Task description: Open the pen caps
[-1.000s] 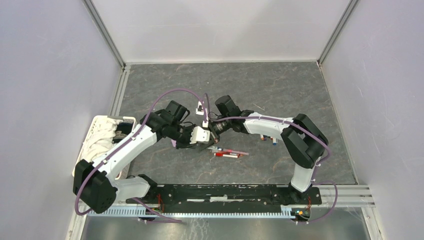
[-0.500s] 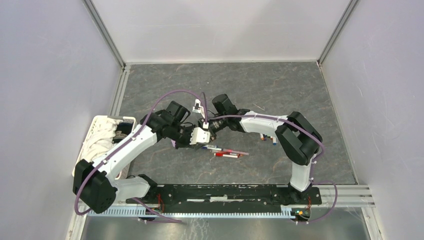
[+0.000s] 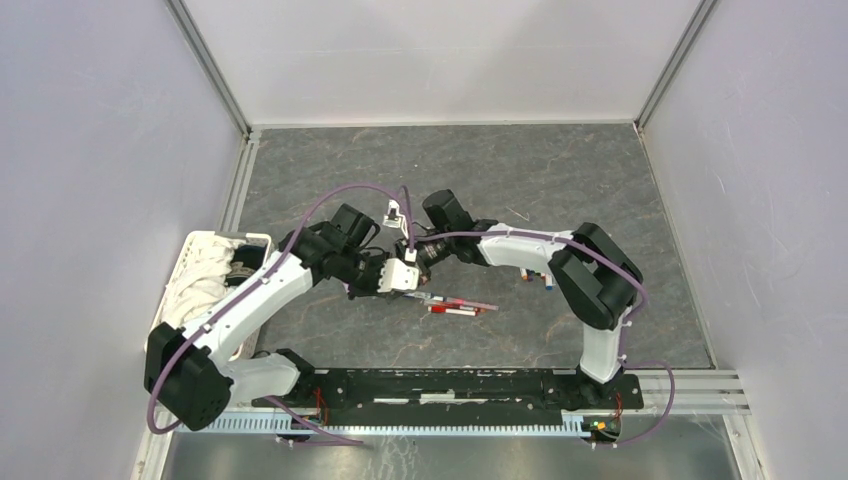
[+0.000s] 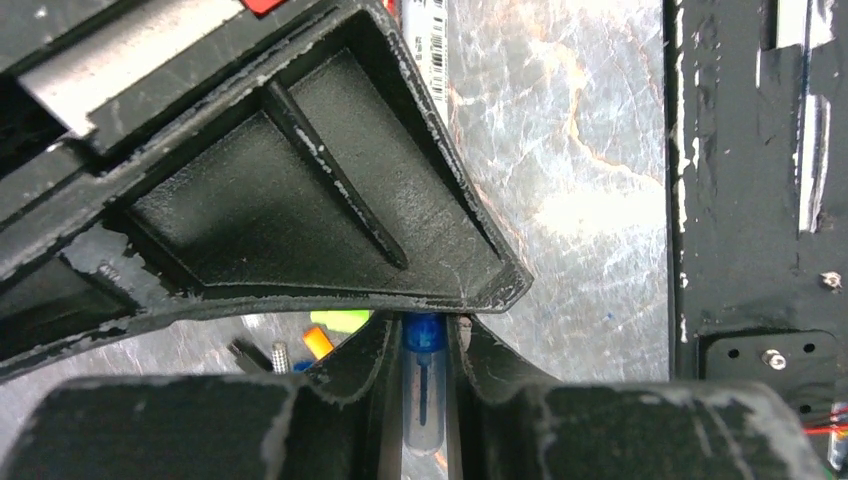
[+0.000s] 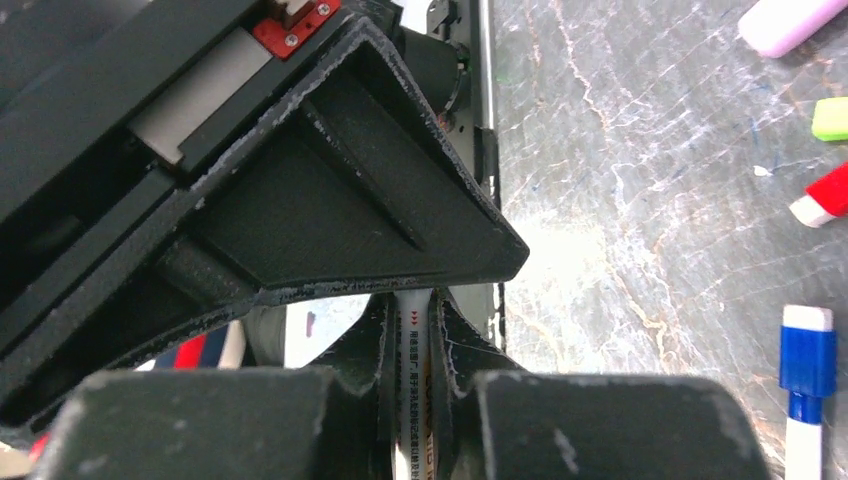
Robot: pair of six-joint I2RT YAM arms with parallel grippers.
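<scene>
Both grippers meet over the middle of the table on one pen. My left gripper (image 3: 396,279) (image 4: 425,325) is shut on a clear pen cap (image 4: 424,372) with a blue end, pinched between its fingers. Facing it, my right gripper (image 3: 424,256) (image 5: 412,300) is shut on the pen's white printed barrel (image 5: 411,345). Each wrist view is half blocked by the other gripper's black finger. Loose green (image 4: 340,320) and orange (image 4: 318,342) caps lie on the table behind the left fingers. More pens (image 3: 455,305) lie just in front of the grippers.
A white basket (image 3: 200,262) stands at the left edge beside the left arm. A few pens (image 3: 540,277) lie under the right forearm. A blue-capped pen (image 5: 806,375), a red cap (image 5: 825,195), a green cap (image 5: 830,118) and a lilac one (image 5: 790,20) lie to the right.
Both grippers, still joined, have shifted slightly to the left. The right arm's elbow has drawn in a little with them.
</scene>
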